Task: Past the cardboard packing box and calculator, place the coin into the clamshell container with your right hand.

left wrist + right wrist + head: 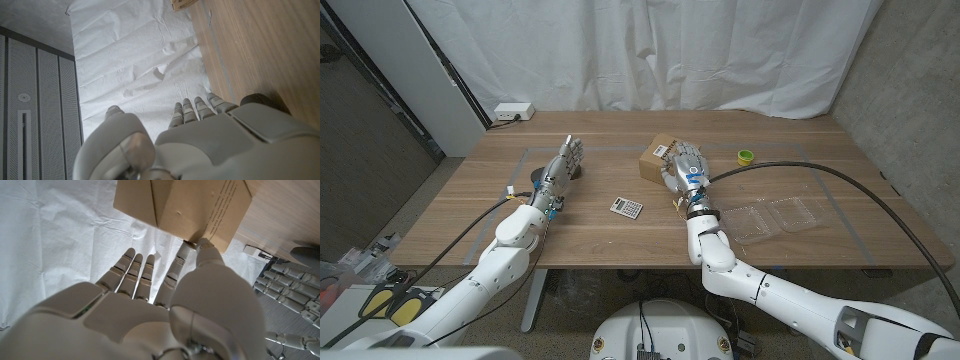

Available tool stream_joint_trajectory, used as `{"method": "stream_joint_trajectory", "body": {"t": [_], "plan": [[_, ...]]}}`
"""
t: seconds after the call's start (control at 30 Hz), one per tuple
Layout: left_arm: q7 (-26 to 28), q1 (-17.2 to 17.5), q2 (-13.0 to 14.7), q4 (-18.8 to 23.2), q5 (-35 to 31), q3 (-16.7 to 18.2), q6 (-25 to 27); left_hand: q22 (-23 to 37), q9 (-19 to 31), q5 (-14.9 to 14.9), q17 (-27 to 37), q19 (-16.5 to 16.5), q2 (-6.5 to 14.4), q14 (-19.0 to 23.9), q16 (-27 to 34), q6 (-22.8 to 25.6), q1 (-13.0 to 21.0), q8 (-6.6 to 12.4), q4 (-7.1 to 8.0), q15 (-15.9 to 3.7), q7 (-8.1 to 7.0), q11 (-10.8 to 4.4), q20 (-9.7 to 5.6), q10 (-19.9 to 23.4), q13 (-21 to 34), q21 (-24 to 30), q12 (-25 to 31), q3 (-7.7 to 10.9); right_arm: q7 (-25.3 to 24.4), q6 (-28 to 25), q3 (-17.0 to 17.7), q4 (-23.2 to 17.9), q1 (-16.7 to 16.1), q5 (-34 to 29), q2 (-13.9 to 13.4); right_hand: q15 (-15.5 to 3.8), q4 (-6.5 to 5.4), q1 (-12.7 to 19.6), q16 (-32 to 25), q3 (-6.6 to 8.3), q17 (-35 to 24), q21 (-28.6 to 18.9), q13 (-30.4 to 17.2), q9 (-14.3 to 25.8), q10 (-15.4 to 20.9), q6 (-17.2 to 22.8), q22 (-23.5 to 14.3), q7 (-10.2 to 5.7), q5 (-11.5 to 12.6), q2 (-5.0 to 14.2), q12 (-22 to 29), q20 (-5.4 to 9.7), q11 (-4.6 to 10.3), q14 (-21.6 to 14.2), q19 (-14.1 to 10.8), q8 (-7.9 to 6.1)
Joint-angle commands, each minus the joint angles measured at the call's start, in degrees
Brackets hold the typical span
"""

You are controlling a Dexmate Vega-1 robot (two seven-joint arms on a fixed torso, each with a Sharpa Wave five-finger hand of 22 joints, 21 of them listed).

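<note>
While the wooden table (590,250) is read from its largest items to its smallest, the task is judged to be at an early or middle stage. The clamshell container (782,217) is seen lying open and apparently empty near the robot's right, well apart from the right hand (686,166). That hand is held just beside the cardboard packing box (655,158), with its fingers extended and the thumb tip brought against a fingertip. The left hand (566,158) is held with straight fingers, and nothing is seen in it. The calculator (627,207) lies between the two arms. The coin cannot be made out. It may be pinched at the right thumb tip, but this cannot be told. Carrying it past the box and releasing it into the container are judged left to do.
</note>
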State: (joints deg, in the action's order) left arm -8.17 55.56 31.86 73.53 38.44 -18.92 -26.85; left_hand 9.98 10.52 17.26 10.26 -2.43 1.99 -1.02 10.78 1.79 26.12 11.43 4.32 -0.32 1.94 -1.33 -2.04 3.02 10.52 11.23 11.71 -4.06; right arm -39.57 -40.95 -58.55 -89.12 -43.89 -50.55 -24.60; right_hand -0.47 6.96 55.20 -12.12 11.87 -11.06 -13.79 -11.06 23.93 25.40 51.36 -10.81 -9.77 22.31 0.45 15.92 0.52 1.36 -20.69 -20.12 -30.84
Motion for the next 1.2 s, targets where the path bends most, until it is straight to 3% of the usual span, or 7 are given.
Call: {"method": "stream_joint_trajectory", "body": {"t": [0.03,0.53,0.83,1.2], "plan": [[-0.05,-0.16,-0.22,0.24,-0.04,-0.22,-0.01,0.28,0.30,-0.24,0.22,-0.49,0.22,-0.28,-0.03,0.05,0.54,-0.01,-0.14,0.34,0.24,0.04,-0.42,-0.07,0.31,0.10,-0.15,-0.57,-2.53,3.26,1.20,-1.42,-0.61,-0.68,-1.56,-0.62,0.39,1.01,-0.43,0.50,-0.22,-0.53,-0.08,-0.57,1.59,1.28,-0.07,-0.34,-0.15,0.55,0.49,0.27,0.55,-1.76,-1.17,-0.69],[1.14,0.63,-0.13,1.40,-0.45,-0.28,0.33,0.28,0.31,-0.28,0.22,-0.50,0.27,-0.37,-0.06,0.05,0.61,-0.02,-0.14,0.37,0.23,-0.17,-0.39,-0.04,0.31,0.11,-0.13,-0.71,-4.57,7.35,2.37,-0.59,-0.32,-0.94,-1.50,-2.22,0.61,1.58,-0.59,0.63,-0.23,-0.90,0.07,-2.44,4.59,6.15,-0.12,-1.52,-0.83,0.67,0.87,0.77,1.46,-4.54,-3.05,-1.91],[1.65,1.31,-0.35,2.19,-0.03,0.00,0.11,0.28,0.31,-0.31,0.22,-0.51,0.30,-0.36,-0.05,-0.01,0.66,-0.05,-0.14,0.27,0.26,-0.06,-0.38,-0.06,0.32,0.11,-0.13,-0.79,1.18,8.16,4.04,-6.00,-1.97,1.38,-3.37,-2.45,0.90,2.07,0.28,0.56,-0.24,-0.31,0.15,-3.97,3.98,8.09,-0.16,-1.95,-0.84,0.11,0.20,1.22,2.81,-3.32,-2.05,-1.83],[3.02,2.60,1.10,5.35,-0.73,0.26,1.36,0.28,0.30,-0.35,0.22,-0.50,0.36,-0.37,-0.05,0.06,0.72,-0.03,-0.13,0.32,0.27,-0.04,-0.37,-0.07,0.32,0.12,-0.13,-0.90,1.21,8.58,4.18,-7.44,-3.89,0.22,-3.57,-2.42,0.95,2.25,0.79,0.40,-0.21,0.07,0.20,-5.15,3.40,9.11,-0.16,-2.48,-0.74,-0.35,-0.31,1.35,3.00,-2.36,-1.49,-1.50]]}}
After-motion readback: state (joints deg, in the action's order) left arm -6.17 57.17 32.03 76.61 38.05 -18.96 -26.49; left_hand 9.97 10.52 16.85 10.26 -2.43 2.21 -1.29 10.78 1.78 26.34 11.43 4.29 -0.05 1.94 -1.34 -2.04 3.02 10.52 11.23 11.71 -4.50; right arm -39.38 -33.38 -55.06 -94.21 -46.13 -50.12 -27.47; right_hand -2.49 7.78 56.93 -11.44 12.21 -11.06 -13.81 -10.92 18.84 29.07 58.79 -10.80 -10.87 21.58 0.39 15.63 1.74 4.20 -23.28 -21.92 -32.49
